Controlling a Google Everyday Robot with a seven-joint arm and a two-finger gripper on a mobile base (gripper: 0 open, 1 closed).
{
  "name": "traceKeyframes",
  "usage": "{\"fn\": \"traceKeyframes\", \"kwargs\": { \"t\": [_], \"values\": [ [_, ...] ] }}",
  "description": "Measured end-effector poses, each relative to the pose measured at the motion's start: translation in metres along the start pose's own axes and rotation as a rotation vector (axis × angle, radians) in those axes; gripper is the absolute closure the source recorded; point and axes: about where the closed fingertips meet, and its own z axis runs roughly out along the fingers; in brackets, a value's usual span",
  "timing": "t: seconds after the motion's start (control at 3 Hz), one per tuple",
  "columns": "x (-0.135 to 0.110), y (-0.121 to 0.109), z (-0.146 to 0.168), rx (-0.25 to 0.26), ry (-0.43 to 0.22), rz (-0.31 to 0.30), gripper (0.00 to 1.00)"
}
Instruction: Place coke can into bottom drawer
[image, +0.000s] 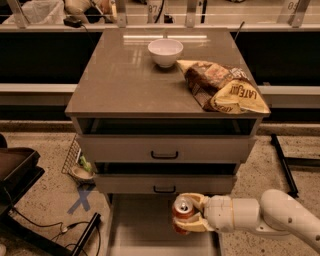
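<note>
At lower centre, my gripper holds the coke can upright, directly above the open bottom drawer.

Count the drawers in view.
3: the upper drawer under the tabletop, the middle drawer below it, and the bottom drawer pulled open near the floor. The gripper holds the coke can above its right part.

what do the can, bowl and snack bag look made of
Red-orange soda can, held by the gripper over the bottom drawer: metal, shiny silver top. Round white bowl: probably glazed ceramic, smooth, glossy. Crinkled brown-and-yellow snack bag: likely plastic film, creased.
</note>
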Motion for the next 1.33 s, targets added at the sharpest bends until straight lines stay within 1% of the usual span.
{"fn": "traceKeyframes", "kwargs": {
  "t": [0.33, 0.67, 1.0, 1.33],
  "values": [
    [0.0, 0.0, 0.0, 0.0, 0.0, 0.0, 1.0],
    [0.018, 0.0, 0.009, -0.009, 0.014, 0.027, 1.0],
    [0.066, -0.004, 0.023, -0.031, 0.039, 0.042, 1.0],
    [0.119, -0.01, 0.039, -0.08, 0.053, -0.001, 1.0]
  ]
}}
